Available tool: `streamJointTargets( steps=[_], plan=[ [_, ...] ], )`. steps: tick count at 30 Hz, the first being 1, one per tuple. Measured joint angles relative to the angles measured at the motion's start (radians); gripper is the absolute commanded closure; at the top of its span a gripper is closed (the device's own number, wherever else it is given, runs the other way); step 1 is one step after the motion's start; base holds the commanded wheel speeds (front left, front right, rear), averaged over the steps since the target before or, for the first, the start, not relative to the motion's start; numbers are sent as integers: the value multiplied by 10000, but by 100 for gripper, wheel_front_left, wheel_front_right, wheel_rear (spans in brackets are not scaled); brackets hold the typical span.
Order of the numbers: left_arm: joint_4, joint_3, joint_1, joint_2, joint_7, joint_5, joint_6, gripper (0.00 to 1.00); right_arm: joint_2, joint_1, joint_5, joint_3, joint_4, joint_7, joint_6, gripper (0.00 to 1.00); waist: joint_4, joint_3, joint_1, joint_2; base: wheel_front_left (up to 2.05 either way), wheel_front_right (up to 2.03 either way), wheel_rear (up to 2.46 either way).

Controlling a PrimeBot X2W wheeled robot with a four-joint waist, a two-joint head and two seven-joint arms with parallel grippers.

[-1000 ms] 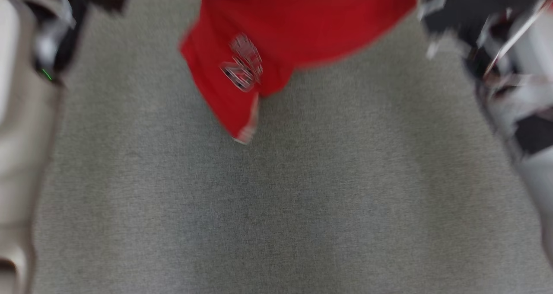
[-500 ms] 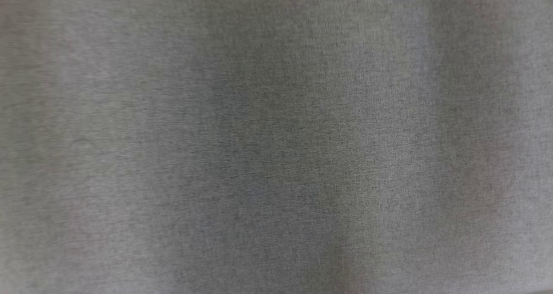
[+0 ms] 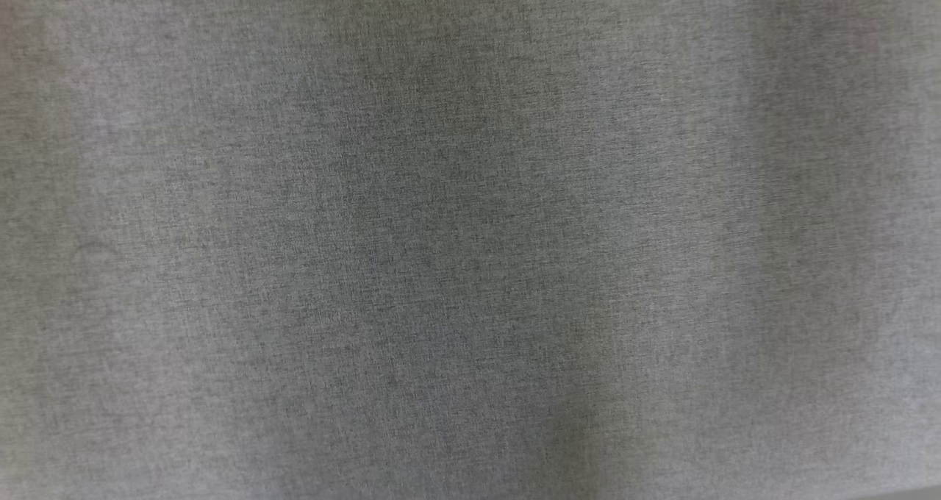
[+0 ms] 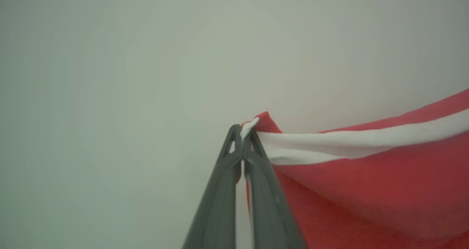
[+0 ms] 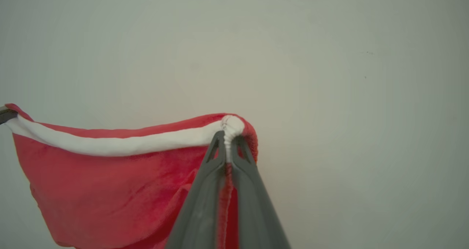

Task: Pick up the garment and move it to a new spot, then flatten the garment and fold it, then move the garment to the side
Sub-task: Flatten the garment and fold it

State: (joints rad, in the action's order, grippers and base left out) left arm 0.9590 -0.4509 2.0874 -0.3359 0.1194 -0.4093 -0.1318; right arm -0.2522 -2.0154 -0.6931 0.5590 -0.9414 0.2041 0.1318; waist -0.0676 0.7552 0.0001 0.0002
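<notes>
The garment (image 4: 366,183) is red fleece with a white band along its top edge. In the left wrist view my left gripper (image 4: 242,133) is shut on one end of that band, and the cloth hangs away to the right. In the right wrist view my right gripper (image 5: 228,133) is shut on the other end of the band, where the garment (image 5: 110,183) hangs to the left of the fingers. The band runs taut between the two grips. At the left edge of the right wrist view, the tip of my left gripper (image 5: 5,114) shows at the band's far end.
The head view looks straight down on a grey woven surface (image 3: 470,235). Behind the hanging cloth in both wrist views is a plain pale wall (image 4: 146,58).
The garment and both arms have moved out of the head view: a second ago it showed the red garment and both arms above the grey surface; since half a second ago it shows grey surface alone.
</notes>
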Motion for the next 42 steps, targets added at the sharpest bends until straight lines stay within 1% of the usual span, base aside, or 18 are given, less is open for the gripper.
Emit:
streamJointTargets(
  steps=[7, 13, 17, 19, 21, 23, 25, 30, 31, 33, 34, 35, 37, 40, 42],
  plan=[
    [190, -616, -234, -63, 485, -424, 0, 100, -339, 115, -443, 773, -82, 217, 0, 100, 136, 192, 0, 0, 0, 0, 0],
    [8, -704, -1129, -293, 1062, -1083, 0, 100, -627, 670, -780, 1417, 82, 359, 0, 100, 267, 71, 0, -1, 0, 0, 0],
    [-694, -579, -2397, -583, 1319, -1561, 0, 100, -892, 1686, -1172, 1653, 514, 495, 0, 100, 276, -178, -1, -2, 0, 0, 0],
    [-1218, -520, -3371, -813, 1375, -1618, -2, 100, -1060, 2421, -1352, 1808, 926, 531, 0, 100, 270, -366, -1, -2, 0, 0, 0],
    [-1816, -291, -4516, -963, 1396, -1935, 48, 100, -1225, 3216, -1586, 1914, 1473, 560, 2, 100, 256, -593, -2, -2, 0, 0, 0],
    [-2654, 27, -5739, -1085, 1406, -2115, 330, 100, -1486, 4043, -1737, 1946, 2255, 564, 0, 100, 238, -846, -1, -2, 0, 0, 0],
    [-3708, 282, -7044, -1172, 1429, -2169, 667, 100, -1877, 4948, -1680, 1998, 3158, 571, 0, 100, 224, -1114, -3, -3, 0, 0, 0],
    [-6299, 884, -10900, -1187, 1432, -2383, 1751, 100, -2696, 7739, -1753, 1914, 5156, 571, 2, 100, 192, -1858, -3, -3, 0, 0, 0],
    [-6845, 1101, -11646, -1168, 1432, -2422, 2027, 100, -2838, 8276, -1764, 1885, 5545, 573, 2, 100, 182, -2014, -3, -3, 0, 0, 0],
    [-7706, 1254, -12894, -1195, 1434, -2458, 2291, 100, -3097, 9309, -1751, 1739, 6167, 573, 2, 100, 162, -2315, -5, -4, 0, 0, 0],
    [-8485, 1396, -14116, -1118, 1436, -2481, 2566, 100, -3302, 10286, -1724, 1536, 6656, 573, 2, 100, 134, -2607, -5, -5, 0, 0, 0],
    [-8485, 1396, -14116, -1118, 1436, -2481, 2566, 100, -3302, 10286, -1724, 1536, 6656, 573, 2, 100, 134, -2607, -5, -5, 0, 0, 0],
    [-9091, 1530, -15272, -1037, 1434, -2485, 2815, 100, -3384, 11224, -1781, 1371, 7003, 573, 2, 100, 96, -2880, -5, -4, 0, 0, 0],
    [-9774, 1402, -16832, -844, 1434, -2433, 2915, 100, -3482, 12501, -1893, 1012, 7453, 573, 2, 100, 44, -3269, -5, -4, 0, 0, 0],
    [-10159, 1473, -17668, -625, 1434, -2347, 3131, 100, -3563, 13330, -2027, 698, 7724, 573, 2, 100, 26, -3513, -6, -5, 0, 0, 0]
  ],
)
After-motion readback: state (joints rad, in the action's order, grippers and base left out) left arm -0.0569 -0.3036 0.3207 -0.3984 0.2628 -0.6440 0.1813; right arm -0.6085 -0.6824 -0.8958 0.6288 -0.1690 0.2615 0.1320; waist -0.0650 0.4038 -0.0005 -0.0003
